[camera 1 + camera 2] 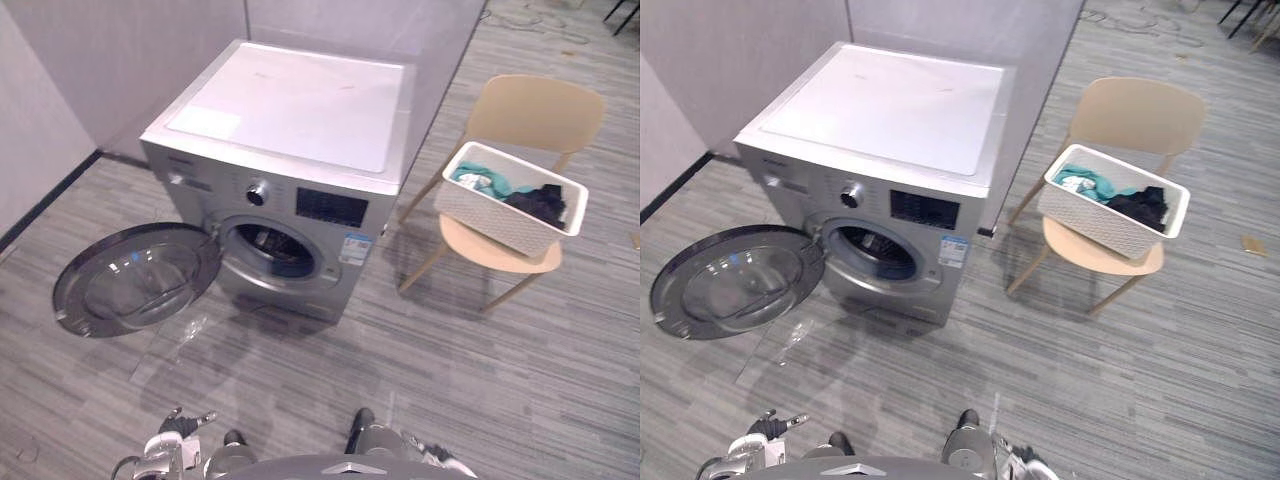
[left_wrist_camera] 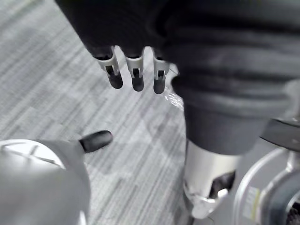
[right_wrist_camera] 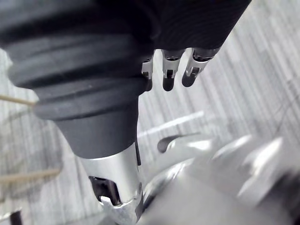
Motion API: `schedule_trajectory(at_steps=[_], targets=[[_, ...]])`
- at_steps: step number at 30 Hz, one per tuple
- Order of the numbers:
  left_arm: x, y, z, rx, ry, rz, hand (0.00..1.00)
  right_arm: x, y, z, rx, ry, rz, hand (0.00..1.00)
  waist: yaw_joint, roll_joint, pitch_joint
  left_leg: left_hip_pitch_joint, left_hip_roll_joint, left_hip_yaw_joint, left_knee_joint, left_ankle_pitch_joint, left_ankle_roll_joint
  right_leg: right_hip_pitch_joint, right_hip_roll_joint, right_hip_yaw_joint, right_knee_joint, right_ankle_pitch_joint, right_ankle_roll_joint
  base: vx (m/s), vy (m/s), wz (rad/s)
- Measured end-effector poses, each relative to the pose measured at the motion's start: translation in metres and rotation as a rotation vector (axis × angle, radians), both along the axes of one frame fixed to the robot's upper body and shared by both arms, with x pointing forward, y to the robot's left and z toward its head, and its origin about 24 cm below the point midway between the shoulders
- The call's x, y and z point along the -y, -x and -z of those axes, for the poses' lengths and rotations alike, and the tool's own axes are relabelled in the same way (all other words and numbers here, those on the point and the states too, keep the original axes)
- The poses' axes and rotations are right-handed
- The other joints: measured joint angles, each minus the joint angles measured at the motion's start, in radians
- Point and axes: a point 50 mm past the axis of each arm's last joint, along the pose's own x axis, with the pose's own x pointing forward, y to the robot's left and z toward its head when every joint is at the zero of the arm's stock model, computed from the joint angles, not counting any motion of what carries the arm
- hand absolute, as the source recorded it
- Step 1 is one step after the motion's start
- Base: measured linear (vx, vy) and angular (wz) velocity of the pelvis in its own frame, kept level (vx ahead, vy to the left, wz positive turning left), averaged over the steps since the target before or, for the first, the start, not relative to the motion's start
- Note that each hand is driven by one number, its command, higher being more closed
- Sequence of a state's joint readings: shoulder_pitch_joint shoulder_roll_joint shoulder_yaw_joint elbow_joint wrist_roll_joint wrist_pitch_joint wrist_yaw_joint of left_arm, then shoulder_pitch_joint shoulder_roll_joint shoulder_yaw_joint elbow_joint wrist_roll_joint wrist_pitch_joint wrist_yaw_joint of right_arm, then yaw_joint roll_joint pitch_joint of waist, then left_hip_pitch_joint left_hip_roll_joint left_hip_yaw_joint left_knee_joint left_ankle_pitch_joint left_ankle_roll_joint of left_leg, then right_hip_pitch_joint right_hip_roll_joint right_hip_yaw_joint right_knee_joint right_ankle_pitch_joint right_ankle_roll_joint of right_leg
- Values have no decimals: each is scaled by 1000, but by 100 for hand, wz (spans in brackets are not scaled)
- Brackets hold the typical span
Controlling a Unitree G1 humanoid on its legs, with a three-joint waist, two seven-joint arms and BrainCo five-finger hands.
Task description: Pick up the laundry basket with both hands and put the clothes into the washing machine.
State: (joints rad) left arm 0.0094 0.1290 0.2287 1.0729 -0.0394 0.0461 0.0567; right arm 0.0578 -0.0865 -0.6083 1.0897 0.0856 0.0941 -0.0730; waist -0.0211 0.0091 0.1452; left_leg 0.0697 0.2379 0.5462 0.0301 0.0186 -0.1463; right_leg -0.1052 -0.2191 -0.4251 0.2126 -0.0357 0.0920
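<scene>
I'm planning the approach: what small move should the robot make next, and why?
Probably turn and step toward the laundry basket, which sits with clothes in it on the chair, right of the washing machine. The left hand and right hand hang low, open and empty, far from the basket. The door is already open.

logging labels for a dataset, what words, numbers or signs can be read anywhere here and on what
No text is legible in any view.
Print on the sticker on the front of the washing machine: too small to read.
Markings on its dark control panel: too small to read.
No print visible on the laundry basket or the chair.
</scene>
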Motion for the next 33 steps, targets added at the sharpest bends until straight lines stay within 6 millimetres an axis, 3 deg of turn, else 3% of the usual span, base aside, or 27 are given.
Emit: schedule_trajectory(at_steps=[3,4,5,6,7,8,9,11,12,13,14,15,16,17,18,19,22,23,24,26,27,28,30,31,32,33], targets=[[0,2,1,14,37,-101,0,8,19,1,-56,10,41,0,-10,32,0,-15,108,-11,70,-48,-61,-8,85,-14,48,-63,-47,85,-197,-18],[-3,5,1,14,43,-144,0,6,21,2,-59,4,47,0,-13,36,1,-18,135,-20,94,-60,-62,-4,104,-19,56,-79,-57,118,-257,-12],[-6,12,3,13,59,-217,0,4,26,3,-64,-8,66,0,-12,48,3,-15,183,-26,132,-76,-36,9,149,-20,60,-106,-76,137,-275,-20],[-9,19,3,11,72,-281,0,1,30,4,-63,-23,97,0,-7,40,4,-20,220,-25,216,-64,98,24,176,-10,59,-128,-99,180,-275,-24],[-10,19,4,11,77,-296,0,0,29,4,-57,-31,109,0,-4,34,12,-46,240,-22,292,-37,150,37,179,-5,57,-135,-103,220,-366,-23],[-5,24,6,-7,90,-300,0,3,30,4,-54,-24,121,0,-1,13,8,-113,275,-37,446,24,240,73,182,7,29,-121,-117,292,-384,-32],[7,27,9,-12,123,-309,0,13,27,0,-38,8,118,0,13,14,18,-166,251,-101,589,-63,162,119,183,33,-1,-117,-124,234,-289,-43],[14,28,10,-11,145,-325,0,24,22,-4,-24,38,115,0,26,25,18,-193,172,-162,609,-113,107,137,181,55,-32,-109,-128,172,-83,-56],[20,31,12,-18,163,-340,0,30,13,-7,-2,54,108,0,28,44,19,-204,81,-198,581,-152,92,156,181,83,-58,-103,-127,183,-11,-72],[24,36,13,-30,173,-349,0,30,3,-8,21,53,101,0,27,52,19,-204,-16,-223,512,-177,88,176,181,110,-80,-100,-125,176,-5,-65],[25,37,14,-33,176,-351,0,29,0,-8,28,50,99,0,29,53,19,-205,-45,-229,481,-181,85,179,181,118,-86,-100,-124,167,11,-73],[28,41,15,-39,185,-367,0,20,-11,-7,54,28,89,0,48,56,19,-214,-137,-266,365,-182,84,185,188,155,-100,-100,-124,158,24,-71],[29,43,15,-44,189,-373,0,16,-16,-7,62,18,84,0,63,57,19,-218,-193,-331,281,-173,86,189,198,178,-110,-99,-123,194,54,-100],[31,48,16,-52,197,-399,0,9,-22,-6,76,-2,78,0,79,66,13,-221,-237,-430,203,-126,116,190,219,214,-125,-98,-116,168,68,-90],[31,50,17,-53,201,-416,0,5,-25,-5,82,-11,73,0,92,69,11,-217,-243,-458,210,-93,147,190,228,237,-126,-102,-110,197,76,-99],[30,57,17,-64,202,-445,0,-7,-36,-5,102,-25,19,0,101,58,10,-195,-240,-416,211,-112,172,200,223,274,-108,-122,-99,233,53,-77],[22,53,15,-48,185,-440,0,-27,-50,-9,159,-29,-91,0,101,11,12,-167,-247,-378,232,-183,163,160,187,272,56,-205,-76,203,29,-45],[19,47,14,-37,175,-421,0,-36,-60,-12,194,-34,-133,0,101,-5,8,-145,-245,-364,231,-204,160,65,163,260,252,-235,-55,229,22,-45],[18,37,12,-28,159,-361,0,-43,-65,-14,220,-37,-160,0,100,-21,6,-129,-242,-347,235,-216,151,-46,138,262,495,-231,-8,178,11,-40],[12,19,6,23,124,-285,0,-46,-67,-15,239,-40,-183,0,92,-29,7,-114,-223,-336,274,-232,154,-166,116,278,780,-215,53,196,-57,-13],[10,10,2,52,116,-269,0,-45,-66,-14,238,-42,-181,0,89,-39,14,-96,-216,-339,289,-234,155,-196,101,281,860,-216,51,327,-178,18],[8,-3,-2,89,112,-253,0,-44,-60,-12,223,-45,-174,0,80,-50,11,-80,-203,-358,302,-234,155,-211,75,274,896,-219,46,240,-177,42],[14,-22,-6,135,128,-223,0,-38,-48,-9,192,-42,-138,0,69,-49,10,-62,-178,-387,304,-232,148,-207,6,253,839,-229,16,234,-223,48],[20,-30,-8,156,147,-226,0,-31,-40,-8,182,-38,-79,0,68,-45,11,-57,-162,-408,303,-235,130,-207,-57,248,756,-221,3,220,-263,31],[23,-32,-9,161,155,-224,0,-29,-36,-7,173,-39,-53,0,67,-43,12,-56,-152,-415,303,-237,119,-205,-88,251,707,-215,-4,279,-448,30],[26,-35,-9,164,165,-218,0,-19,-27,-6,152,-30,-7,0,67,-35,15,-49,-119,-436,305,-247,86,-179,-157,250,540,-185,-30,182,-384,17]])
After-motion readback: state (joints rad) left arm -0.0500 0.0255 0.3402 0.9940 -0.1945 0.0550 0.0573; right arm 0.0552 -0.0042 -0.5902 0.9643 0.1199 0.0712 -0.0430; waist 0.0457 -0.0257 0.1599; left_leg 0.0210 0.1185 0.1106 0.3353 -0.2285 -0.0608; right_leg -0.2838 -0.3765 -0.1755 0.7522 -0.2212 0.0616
